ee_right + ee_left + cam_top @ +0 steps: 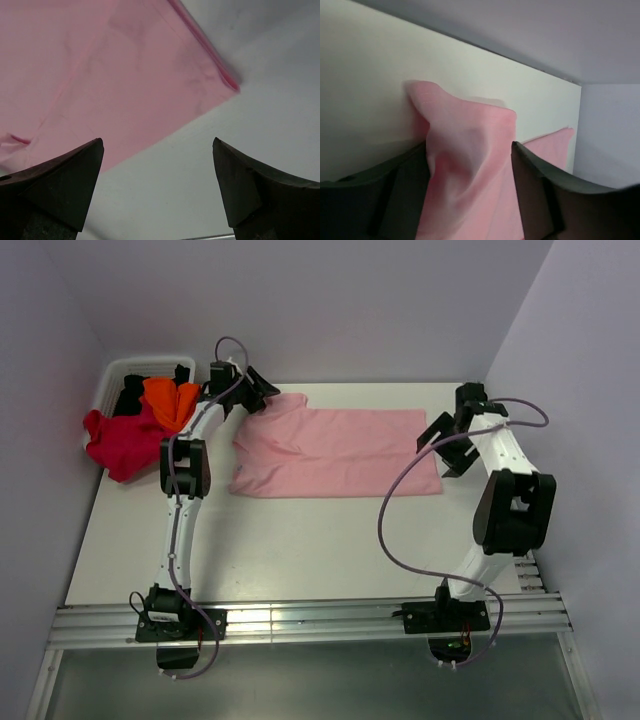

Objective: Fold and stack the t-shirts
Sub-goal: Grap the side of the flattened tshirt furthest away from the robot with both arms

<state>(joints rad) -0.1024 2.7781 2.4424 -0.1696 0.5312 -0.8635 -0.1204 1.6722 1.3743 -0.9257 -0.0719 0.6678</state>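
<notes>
The light pink t-shirt [340,450] lies spread across the middle of the table, with its far left corner bunched up. My left gripper [262,390] is at that corner. In the left wrist view the pink cloth [470,170] rises in a fold between the fingers, and the left gripper [470,145] has its jaws apart around it. My right gripper [443,443] is open and empty just past the shirt's right edge. In the right wrist view it [157,140] hangs over bare table beside the shirt's corner [100,65]. The crimson [120,440], orange [170,400] and black [130,395] shirts are piled at the far left.
A white basket [120,368] stands at the far left corner and holds the pile of shirts; the crimson one spills over its near edge. Walls close the back and both sides. A metal rail [300,620] runs along the near edge.
</notes>
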